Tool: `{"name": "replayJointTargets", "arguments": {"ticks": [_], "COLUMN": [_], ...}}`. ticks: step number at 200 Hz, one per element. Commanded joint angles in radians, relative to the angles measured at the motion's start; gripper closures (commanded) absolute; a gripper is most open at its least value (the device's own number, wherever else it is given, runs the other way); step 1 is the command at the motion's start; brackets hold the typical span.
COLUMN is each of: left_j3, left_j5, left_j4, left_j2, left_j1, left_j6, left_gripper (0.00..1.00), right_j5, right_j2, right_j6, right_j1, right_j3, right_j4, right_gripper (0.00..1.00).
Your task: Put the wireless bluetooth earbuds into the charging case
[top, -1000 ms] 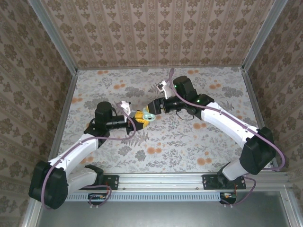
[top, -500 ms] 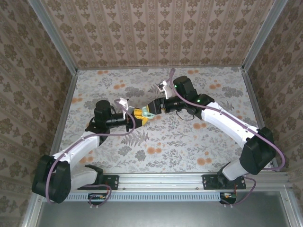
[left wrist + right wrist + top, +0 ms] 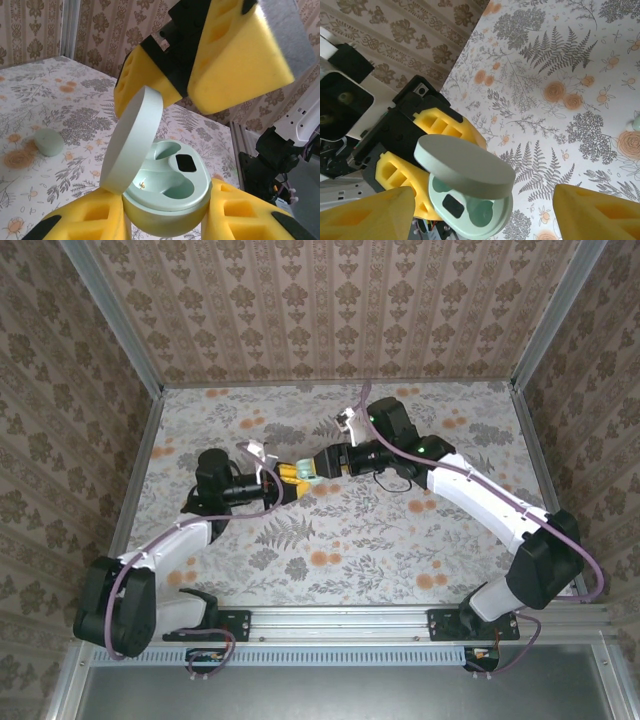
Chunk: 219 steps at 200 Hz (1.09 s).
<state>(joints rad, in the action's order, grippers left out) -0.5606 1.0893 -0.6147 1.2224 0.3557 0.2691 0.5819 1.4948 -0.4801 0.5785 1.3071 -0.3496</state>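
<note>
Floral tabletop (image 3: pixel 400 530), one open charging case (image 3: pixel 165 192) in left hand (image 3: pixel 167 220), one mint piece (image 3: pixel 47 142)

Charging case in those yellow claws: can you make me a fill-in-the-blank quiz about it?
1. The charging case has its lid standing ____.
2. Both earbud sockets inside it are ____.
3. The left gripper is shut on the ____.
4. A small mint piece lies apart on the ____.
Missing words: open; empty; charging case; table.
</note>
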Motion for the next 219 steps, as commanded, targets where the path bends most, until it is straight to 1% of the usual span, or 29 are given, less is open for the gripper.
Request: {"name": "replayJointTargets", "arguments": {"ticks": [1, 29, 52, 74, 83, 99, 119, 149, 177, 219], "left_j3": [-0.009, -0.005, 0.001, 0.007, 0.008, 0.009, 0.008, 0.010, 0.012, 0.016], "left_j5": [0.034, 0.040, 0.040, 0.043, 0.046, 0.051, 0.055, 0.060, 0.062, 0.062], "left_j4": [-0.057, -0.069, -0.069, -0.065, -0.059, -0.042, -0.020, 0.001, 0.009, 0.021], "left_j2": [0.003, 0.002, -0.009, -0.025, -0.033, -0.049, -0.067, -0.085, -0.092, -0.098], "left_j1": [-0.019, -0.039, -0.061, -0.083, -0.094, -0.111, -0.128, -0.143, -0.149, -0.156], "left_j6": [0.043, 0.061, 0.069, 0.069, 0.068, 0.065, 0.055, 0.048, 0.048, 0.044], "left_gripper": [1.00, 1.00, 1.00, 1.00, 1.00, 1.00, 1.00, 1.00, 1.00, 1.00], "right_j5": [-0.031, -0.079, -0.158, -0.248, -0.268, -0.288, -0.288, -0.249, -0.253, -0.329], "right_j2": [-0.048, -0.083, -0.097, -0.069, -0.044, 0.017, 0.102, 0.248, 0.397, 0.585], "right_j6": [-0.050, -0.130, -0.210, -0.230, -0.242, -0.250, -0.233, -0.218, -0.183, -0.122], "right_j1": [-0.013, -0.053, -0.101, -0.108, -0.106, -0.092, -0.065, -0.039, -0.013, 0.022], "right_j3": [0.036, 0.030, -0.005, -0.003, 0.006, 0.026, 0.051, 0.086, 0.192, 0.372], "right_j4": [-0.044, -0.070, -0.110, -0.194, -0.240, -0.275, -0.269, -0.192, -0.202, -0.299], "right_gripper": [0.26, 0.26, 0.26, 0.29, 0.31, 0.32, 0.35, 0.45, 0.55, 0.57]}}
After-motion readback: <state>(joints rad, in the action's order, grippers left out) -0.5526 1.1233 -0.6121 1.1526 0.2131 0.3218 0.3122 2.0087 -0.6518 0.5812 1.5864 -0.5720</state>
